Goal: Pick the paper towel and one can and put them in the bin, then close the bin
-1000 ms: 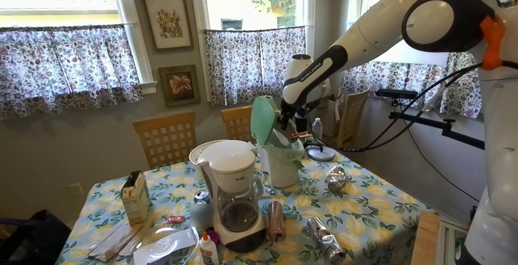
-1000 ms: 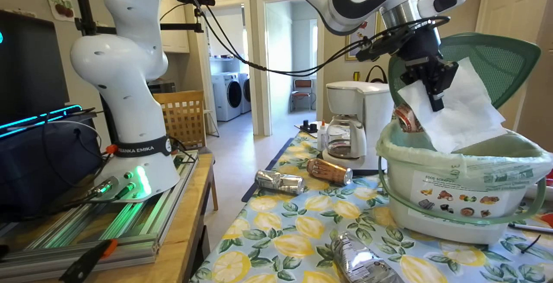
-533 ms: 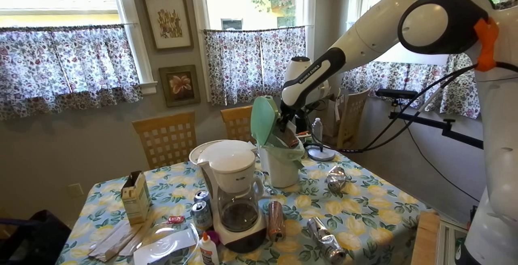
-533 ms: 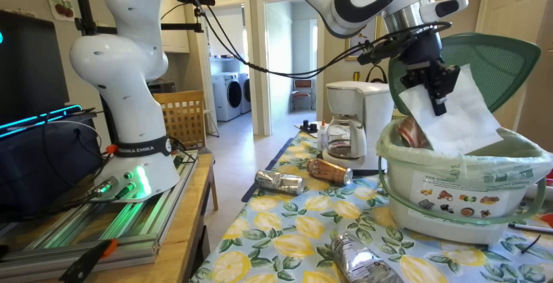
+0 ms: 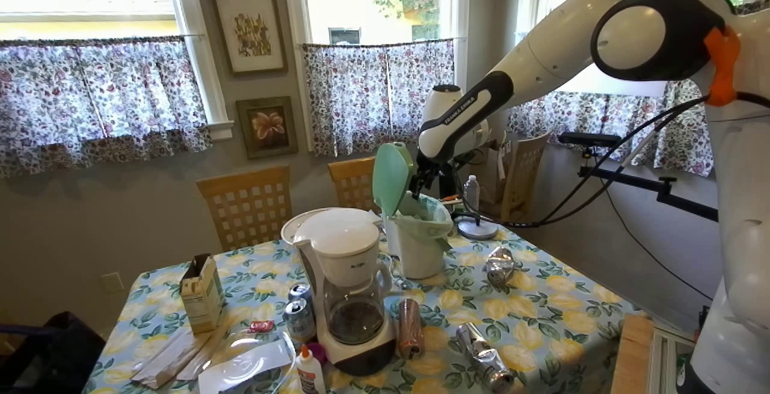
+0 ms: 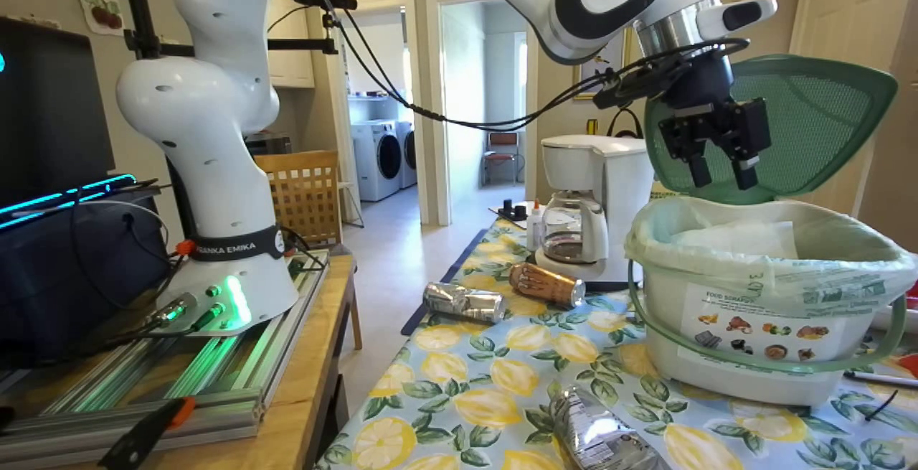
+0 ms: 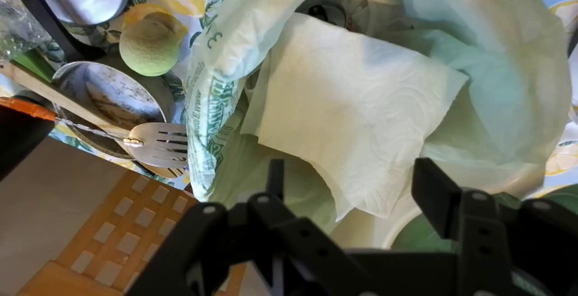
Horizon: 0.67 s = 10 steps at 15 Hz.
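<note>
A paper towel (image 7: 356,110) lies inside the food-scraps bin (image 6: 764,326), below the gripper (image 6: 722,173) I run from afar; its fingers (image 6: 746,176) stand apart above the bin's opening, well clear of the towel. In my wrist view, part of a can (image 7: 326,11) shows past the towel's edge, also down in the bin. A pale green liner (image 6: 825,285) folds over the bin's rim, and the bin's green lid (image 6: 810,125) stands raised. Just beside the bin, a slotted spatula (image 7: 156,144) crosses a metal pan (image 7: 158,90). On the lemon-print tablecloth (image 6: 459,341) near the bin, I see a silver foil pouch (image 6: 602,430) and a coppery can (image 6: 547,285) on its side; a dented silver can (image 6: 465,301) lies farther from the bin. The coffee maker (image 5: 346,243) stands near the bin, its glass carafe (image 5: 354,316) dark at the bottom; I cannot tell what it holds.
</note>
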Motion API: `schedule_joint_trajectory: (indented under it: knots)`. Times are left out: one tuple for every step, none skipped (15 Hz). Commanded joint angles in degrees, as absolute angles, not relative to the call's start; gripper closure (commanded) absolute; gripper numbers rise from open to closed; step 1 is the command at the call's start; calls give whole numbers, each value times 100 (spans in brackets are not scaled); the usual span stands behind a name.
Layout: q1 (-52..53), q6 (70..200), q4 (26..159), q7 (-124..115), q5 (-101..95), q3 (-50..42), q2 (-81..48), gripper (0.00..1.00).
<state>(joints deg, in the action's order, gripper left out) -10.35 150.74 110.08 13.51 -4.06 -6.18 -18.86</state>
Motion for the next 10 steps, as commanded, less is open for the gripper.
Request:
schedule_joint_trajectory:
  knots:
    - [-1046,14961,11030,1278,-262,-543,-1814,1]
    - [-999,14958,11081,1130,-328,-589,-1783,0]
    - [-964,14929,11137,1004,-370,-623,-1742,0]
    - [-928,14869,11187,882,-428,-661,-1701,0]
    - [-861,14827,11258,671,-556,-744,-1646,0]
    - [-828,14778,11321,536,-602,-781,-1595,0]
    - [-746,14735,11393,277,-750,-891,-1529,0]
    - [-690,14673,11471,80,-849,-958,-1453,0]
    - [-637,14601,11578,-106,-958,-1019,-1345,0]
    - [-592,14503,11682,-251,-1066,-1062,-1236,0]
